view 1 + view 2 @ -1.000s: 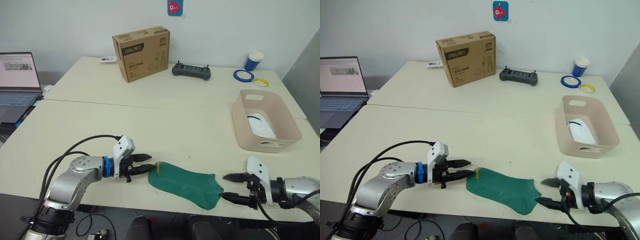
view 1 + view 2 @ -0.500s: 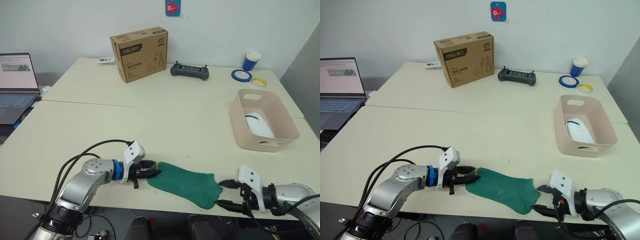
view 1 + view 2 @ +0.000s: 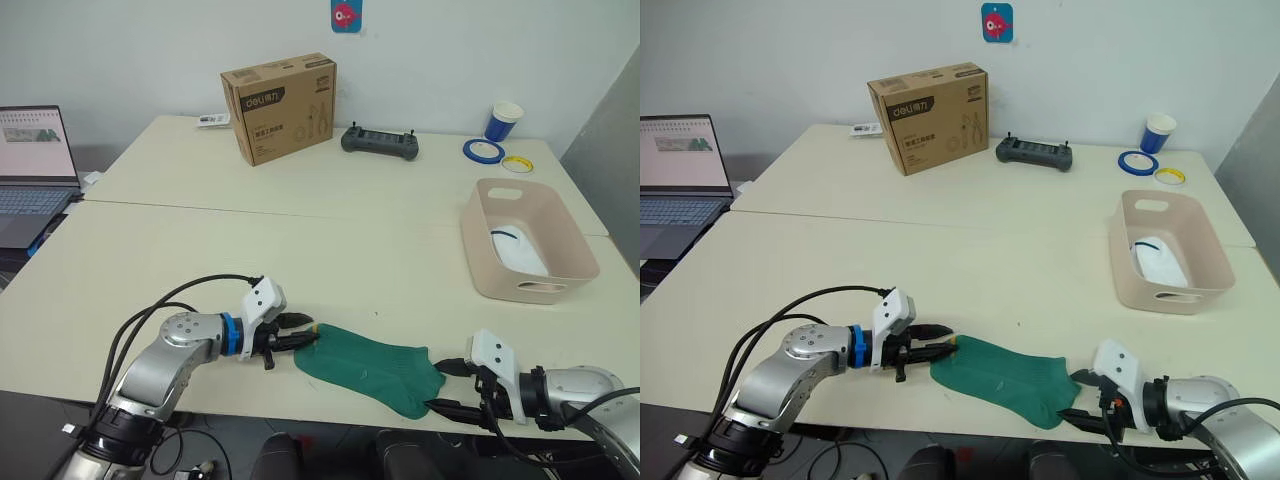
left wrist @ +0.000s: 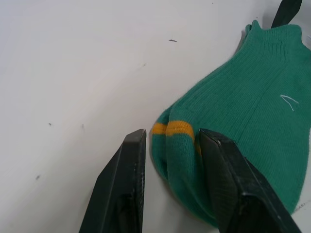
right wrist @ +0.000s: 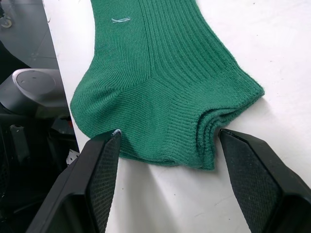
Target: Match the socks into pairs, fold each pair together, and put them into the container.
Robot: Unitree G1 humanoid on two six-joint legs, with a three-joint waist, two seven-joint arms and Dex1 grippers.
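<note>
Two green socks (image 3: 370, 367) stacked near tabletop (image 3: 330, 260) edge, unfolded; white pair (image 3: 517, 249) already in basin (image 3: 575, 262). Left gripper (image 3: 300, 332) and right gripper (image 3: 445, 387) fingers open at sock ends.

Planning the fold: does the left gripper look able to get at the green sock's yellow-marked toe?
Probably yes: the left gripper has open jaws around the dark green sock's toe, with nothing between.

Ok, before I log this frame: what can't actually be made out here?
- Contents of the container: head views show something white with a dark stripe; its near wall hides the rest, so no sock count.
- Green socks: one or two layers is unclear; the right wrist view shows stacked cuff edges.
- Left gripper and right gripper: open around the sock's ends; contact unclear.
- Print on the cardboard box: too small.
</note>
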